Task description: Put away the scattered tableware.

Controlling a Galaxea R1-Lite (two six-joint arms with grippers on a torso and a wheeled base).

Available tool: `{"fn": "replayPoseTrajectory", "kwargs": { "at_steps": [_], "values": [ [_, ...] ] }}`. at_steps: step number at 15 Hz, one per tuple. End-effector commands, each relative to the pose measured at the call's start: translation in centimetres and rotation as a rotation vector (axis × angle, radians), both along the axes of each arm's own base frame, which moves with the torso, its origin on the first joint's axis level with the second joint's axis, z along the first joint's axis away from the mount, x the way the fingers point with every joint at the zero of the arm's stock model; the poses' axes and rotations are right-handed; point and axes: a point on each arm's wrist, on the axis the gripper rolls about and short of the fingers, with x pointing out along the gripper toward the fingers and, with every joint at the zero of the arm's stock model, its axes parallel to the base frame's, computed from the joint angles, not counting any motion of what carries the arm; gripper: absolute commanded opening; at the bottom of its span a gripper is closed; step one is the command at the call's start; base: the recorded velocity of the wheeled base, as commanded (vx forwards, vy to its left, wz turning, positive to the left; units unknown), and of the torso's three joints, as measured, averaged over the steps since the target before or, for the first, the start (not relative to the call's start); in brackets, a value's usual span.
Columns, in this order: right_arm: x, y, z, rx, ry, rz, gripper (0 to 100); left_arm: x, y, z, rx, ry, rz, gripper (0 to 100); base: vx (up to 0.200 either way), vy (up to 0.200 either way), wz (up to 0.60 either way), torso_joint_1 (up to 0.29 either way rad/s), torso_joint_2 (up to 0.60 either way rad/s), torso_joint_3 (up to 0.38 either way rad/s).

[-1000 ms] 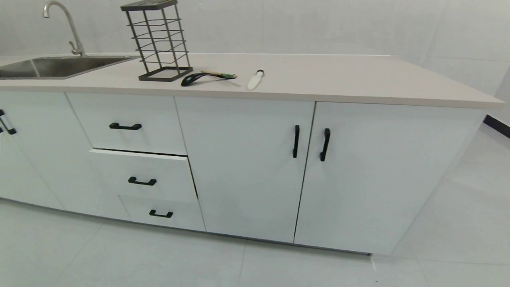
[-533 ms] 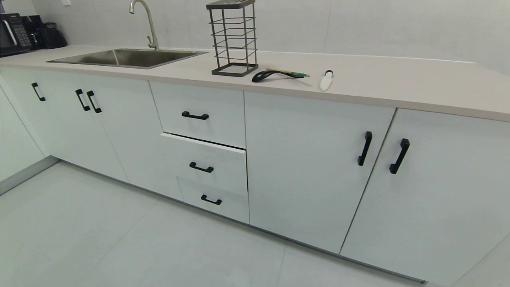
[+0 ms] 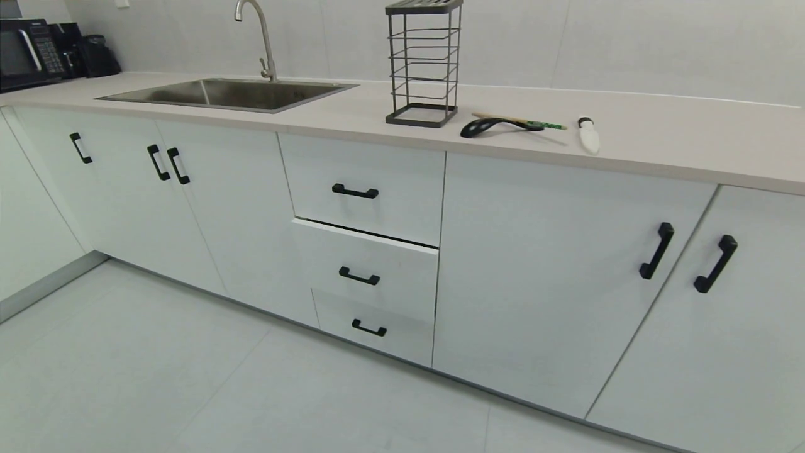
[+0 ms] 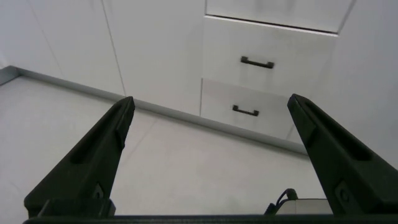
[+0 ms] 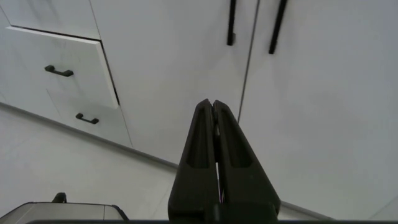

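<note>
On the pale countertop [image 3: 660, 135] lie a black spoon [image 3: 487, 126], a pair of wooden chopsticks with green ends [image 3: 525, 121] resting across it, and a white knife with a black cap [image 3: 588, 134]. A tall black wire rack [image 3: 422, 63] stands just left of them. My left gripper [image 4: 211, 106] is held level before the drawers, open and empty. Facing the cabinet doors, my right gripper [image 5: 214, 106] is shut with nothing in it.
A steel sink [image 3: 220, 93] with a tap [image 3: 258, 31] sits at the counter's left, black appliances [image 3: 38, 50] in the far corner. Below are white cabinet doors and drawers with black handles; the middle drawer [image 3: 368, 267] stands slightly ajar. Bare tiled floor lies in front.
The head camera has swung, so the whole scene has shifted right and the sink and appliances have come into view. The tableware itself has not moved.
</note>
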Motion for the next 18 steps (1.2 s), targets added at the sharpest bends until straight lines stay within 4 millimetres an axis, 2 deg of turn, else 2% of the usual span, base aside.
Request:
{"fn": "replayPoseTrajectory", "kwargs": {
  "at_steps": [1, 4, 9, 12, 16, 18],
  "values": [
    [0.02, 0.00, -0.01, -0.001, 0.003, 0.000, 0, 0.00, 0.00, 0.00, -0.001, 0.000, 0.000, 100, 0.200, 0.200, 0.00, 0.002, 0.01, -0.002],
    [0.02, 0.00, -0.01, -0.001, 0.003, 0.000, 0, 0.00, 0.00, 0.00, -0.004, 0.000, 0.002, 100, 0.200, 0.200, 0.00, 0.002, 0.00, 0.002],
    [0.02, 0.00, -0.01, -0.001, 0.003, 0.000, 0, 0.00, 0.00, 0.00, -0.001, 0.000, 0.000, 100, 0.200, 0.000, 0.00, 0.000, 0.00, 0.002],
    [0.02, 0.00, -0.01, -0.001, 0.003, 0.000, 0, 0.00, 0.00, 0.00, 0.004, 0.000, 0.000, 100, 0.200, -0.200, 0.00, 0.004, 0.00, 0.002],
    [0.02, 0.00, -0.01, -0.001, 0.003, 0.000, 0, 0.00, 0.00, 0.00, 0.002, 0.000, -0.002, 100, 0.000, -0.200, 0.00, 0.006, 0.00, -0.002],
    [0.02, 0.00, -0.01, -0.001, 0.003, 0.000, 0, 0.00, 0.00, 0.00, 0.002, 0.000, -0.002, 100, 0.000, 0.000, 0.00, 0.000, 0.00, 0.000]
  ]
}}
